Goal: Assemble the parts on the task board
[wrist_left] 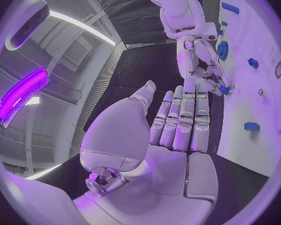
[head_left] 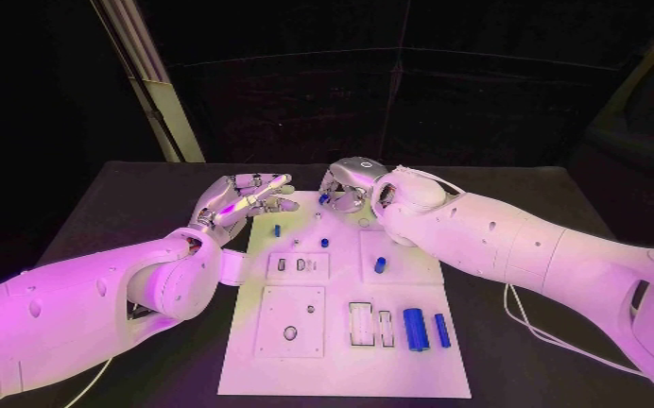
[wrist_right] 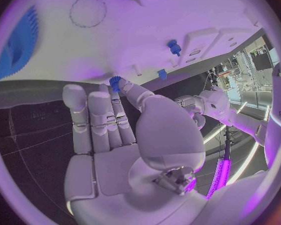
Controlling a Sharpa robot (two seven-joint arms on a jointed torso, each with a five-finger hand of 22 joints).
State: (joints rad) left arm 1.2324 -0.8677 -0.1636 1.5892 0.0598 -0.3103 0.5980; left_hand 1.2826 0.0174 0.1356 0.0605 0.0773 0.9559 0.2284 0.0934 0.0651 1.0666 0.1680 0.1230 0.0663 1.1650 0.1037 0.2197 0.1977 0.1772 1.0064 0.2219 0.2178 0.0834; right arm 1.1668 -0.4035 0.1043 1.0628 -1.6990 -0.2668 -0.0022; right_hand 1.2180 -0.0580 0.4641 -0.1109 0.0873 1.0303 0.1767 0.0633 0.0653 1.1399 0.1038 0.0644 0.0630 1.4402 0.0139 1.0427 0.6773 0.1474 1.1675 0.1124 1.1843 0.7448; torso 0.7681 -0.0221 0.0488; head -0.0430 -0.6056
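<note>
White, the task board (head_left: 341,351) lies lengthwise in the middle of the black desk (head_left: 150,200), with bare desk along both its long sides and past its far edge. Both hands work at that far edge, leaving the near half of the board uncovered. Near the board's near right corner two blue cylinders (head_left: 428,330) lie side by side, just beside a pair of narrow slots; a small blue peg (head_left: 382,263) sits at the board's centre right, and two smaller blue pieces (head_left: 277,230) lie nearer the far left corner. A large blue gear (wrist_right: 18,42) rests on the board close to the far edge.

At the far edge the right hand (head_left: 351,184) is bent down over the board, a small blue gear (wrist_right: 115,82) pinched at its fingertips (wrist_right: 126,87) while the remaining fingers are curled. The left hand (head_left: 243,198) hovers off the board's far left corner, palm turned toward the right hand, its fingers (wrist_left: 184,117) straight, together and holding nothing.
</note>
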